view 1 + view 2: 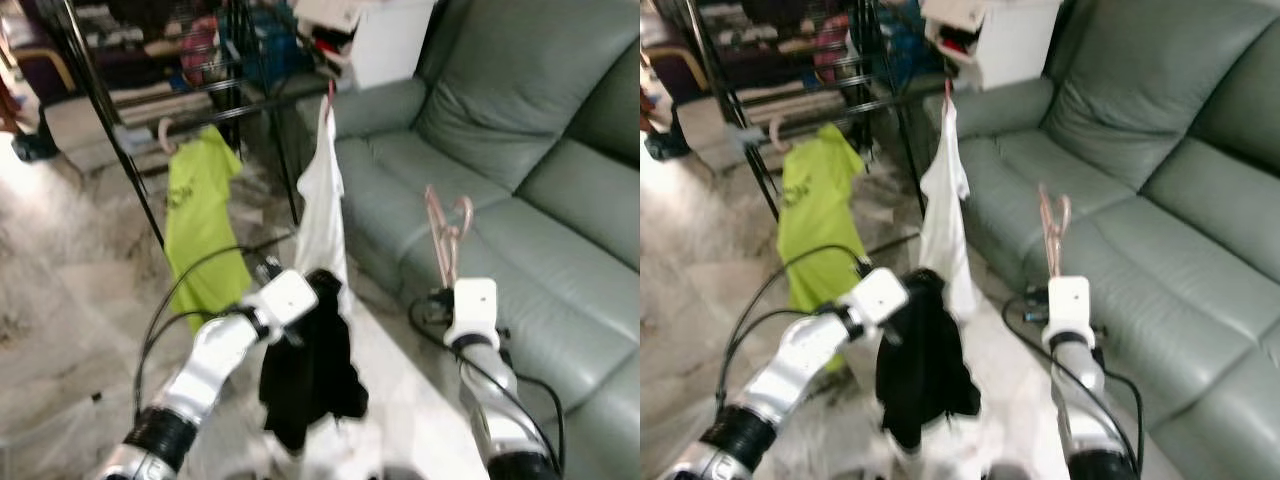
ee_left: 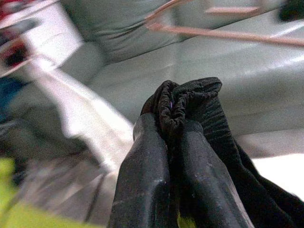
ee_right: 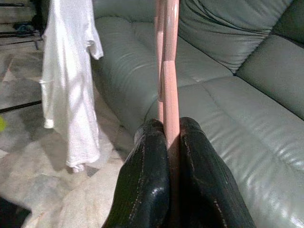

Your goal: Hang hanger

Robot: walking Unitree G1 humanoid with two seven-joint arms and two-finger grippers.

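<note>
My right gripper (image 3: 169, 137) is shut on a pink hanger (image 1: 447, 232), which it holds upright in front of the green sofa (image 1: 520, 130). My left gripper (image 2: 171, 126) is shut on a black garment (image 1: 310, 375) that hangs down from it. A white shirt (image 1: 322, 205) and a lime green shirt (image 1: 200, 220) hang from the black clothes rack (image 1: 195, 115) ahead; the white one is on a pink hanger hook (image 1: 328, 100).
The sofa fills the right side. Behind the rack stand a seat with clothes on it and a white cabinet (image 1: 385, 35). Marble floor (image 1: 60, 290) lies open to the left. Black cables loop off both arms.
</note>
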